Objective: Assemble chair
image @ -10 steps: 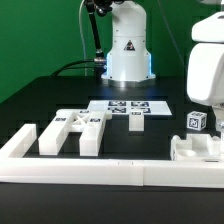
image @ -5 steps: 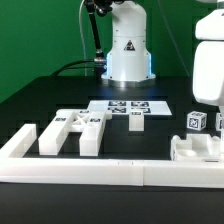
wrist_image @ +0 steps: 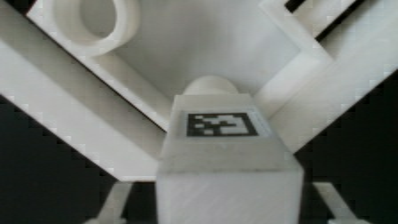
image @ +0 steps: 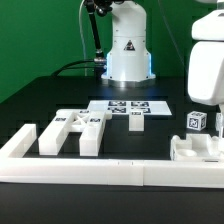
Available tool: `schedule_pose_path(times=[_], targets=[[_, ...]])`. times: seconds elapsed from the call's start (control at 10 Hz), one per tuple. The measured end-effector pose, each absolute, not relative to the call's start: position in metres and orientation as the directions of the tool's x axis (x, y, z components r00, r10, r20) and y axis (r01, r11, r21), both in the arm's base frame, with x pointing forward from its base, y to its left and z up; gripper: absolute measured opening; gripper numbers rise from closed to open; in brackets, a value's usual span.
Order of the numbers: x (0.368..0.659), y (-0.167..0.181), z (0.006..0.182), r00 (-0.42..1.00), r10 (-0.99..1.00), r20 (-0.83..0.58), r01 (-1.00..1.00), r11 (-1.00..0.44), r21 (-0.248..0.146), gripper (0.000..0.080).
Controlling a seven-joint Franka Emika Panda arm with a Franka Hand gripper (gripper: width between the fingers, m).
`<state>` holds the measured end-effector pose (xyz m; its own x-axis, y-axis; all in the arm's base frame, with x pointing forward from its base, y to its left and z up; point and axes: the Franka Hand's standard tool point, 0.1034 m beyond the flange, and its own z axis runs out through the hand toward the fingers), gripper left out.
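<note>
Black counter (image: pixel 40 100) before a green backdrop (image: pixel 50 30). At the end effector (image: pixel 203 105): pinched narrow onto the white cube-ended plastic chair piece with a black-and-white square tag (image: pixel 197 121), just to the exterior view's right of the marker board (image: pixel 128 108). In the wrist view, centre filled by that tagged piece. To the exterior view's left of the marker board, nearer the camera, more white blocky chair panels (image: pixel 75 130). Against a second ago, the arm has shifted slightly at the right edge of the exterior view.

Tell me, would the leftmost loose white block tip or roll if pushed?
The leftmost loose white block lies low and flat with square edges, so it would probably slide, not roll or tip. It looks like thick plastic, so it is likely stiff.
</note>
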<state>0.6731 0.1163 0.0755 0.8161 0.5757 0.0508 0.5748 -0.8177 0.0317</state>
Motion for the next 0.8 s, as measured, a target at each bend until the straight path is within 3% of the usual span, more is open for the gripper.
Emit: schedule_pose_path(times=[0.4,0.8], targets=[[0.6742,0.1100,0.0748,0.995,0.079,0.059,0.079,-0.997,-0.006,0.0291],[0.6749,0.1106,0.0739,0.939,-0.343,0.041,-0.340,-0.939,-0.057,0.0291]])
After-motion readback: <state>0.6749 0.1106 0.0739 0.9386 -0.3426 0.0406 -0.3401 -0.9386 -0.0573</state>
